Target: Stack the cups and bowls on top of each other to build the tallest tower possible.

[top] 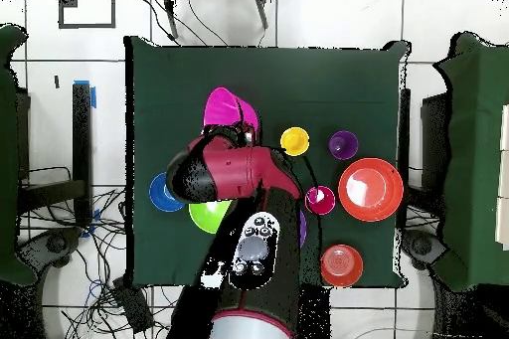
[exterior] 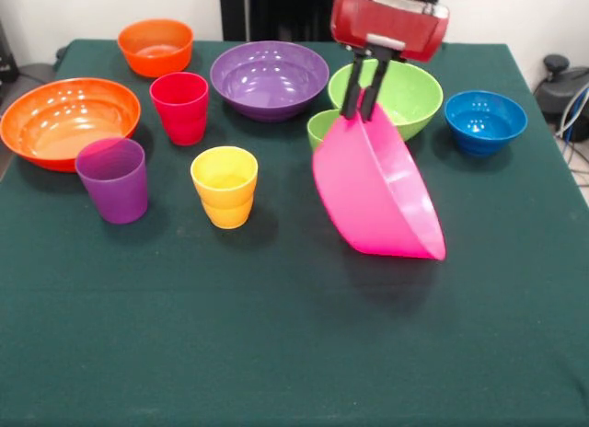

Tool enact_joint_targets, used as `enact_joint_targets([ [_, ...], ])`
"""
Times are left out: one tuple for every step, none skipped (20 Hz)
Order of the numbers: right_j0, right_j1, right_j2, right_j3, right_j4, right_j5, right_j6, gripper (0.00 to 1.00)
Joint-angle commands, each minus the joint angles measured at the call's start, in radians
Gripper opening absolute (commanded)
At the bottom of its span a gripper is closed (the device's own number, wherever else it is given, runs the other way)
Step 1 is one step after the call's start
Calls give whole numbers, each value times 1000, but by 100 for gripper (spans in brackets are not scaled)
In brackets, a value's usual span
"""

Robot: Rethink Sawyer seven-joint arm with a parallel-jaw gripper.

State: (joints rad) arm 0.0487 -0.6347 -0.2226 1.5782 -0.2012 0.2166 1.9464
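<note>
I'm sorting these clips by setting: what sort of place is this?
Most likely a robotics lab or test room. A green-clothed table stands on a tiled floor with loose cables around it, and the robot's hand holds a pink bowl tilted above the cloth.

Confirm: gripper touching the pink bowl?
Touching. In the front view the gripper has its fingers closed over the rim of the pink bowl, which hangs tilted steeply on its edge.

Red arm (top: 234,171), black pincer (exterior: 362,103), silver trim.
</note>
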Motion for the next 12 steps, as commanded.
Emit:
enact_joint_targets([
  [29,-7,-66,-109,-27,95,77,0],
  [35,-4,-82,-120,-26,92,81,0],
  [41,2,-98,-137,-28,83,83,0],
  [46,8,-114,-153,-30,73,84,0],
  [48,19,-125,-173,-30,67,83,0],
  [49,21,-135,-177,-30,60,84,0],
  [55,33,-154,-195,-28,49,92,0],
  [51,32,-158,-197,-27,44,91,0],
  [48,39,-166,-211,-25,35,92,0],
  [41,37,-164,-209,-24,27,90,0],
  [34,39,-163,-216,-20,21,91,0],
  [38,41,-172,-213,-23,5,95,0],
])
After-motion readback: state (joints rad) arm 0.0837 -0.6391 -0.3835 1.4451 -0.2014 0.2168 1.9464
